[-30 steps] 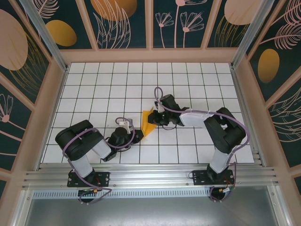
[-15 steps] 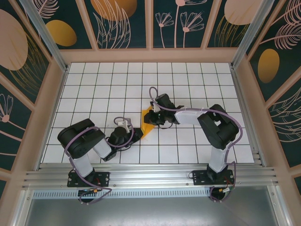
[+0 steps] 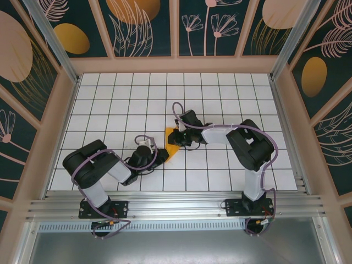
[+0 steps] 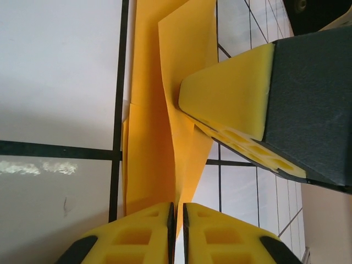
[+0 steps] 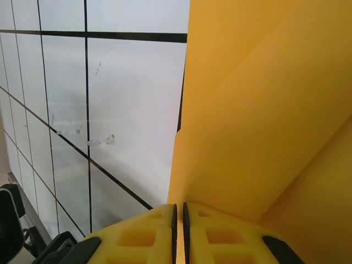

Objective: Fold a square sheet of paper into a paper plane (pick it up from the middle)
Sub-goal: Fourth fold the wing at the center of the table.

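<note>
Between two grippers, on a white table [image 3: 110, 99] gridded with black lines, lies one orange-yellow paper [image 3: 171, 151]. It is thin, smooth and folded into long overlapping layers with sharp creases. Two black arms, the left arm [image 3: 93, 165] and the right arm [image 3: 250, 148], reach it from opposite ends. On the left gripper [image 4: 177, 204], two yellow foam pads [image 4: 137, 234] with hollow cells stand a hair apart. The paper's creased edge runs straight into that slit, pinched. The right gripper [image 5: 177, 206] is just as narrow, clamped on a flat layer that fans away ahead of it. From the left wrist, one wedge-shaped right pad [image 4: 228, 99], backed in black, sits on the paper just ahead of the left fingertips. Against a second ago, the right gripper has slid closer to the left one, its elbow has swung inward, and the paper looks narrower from above.
</note>
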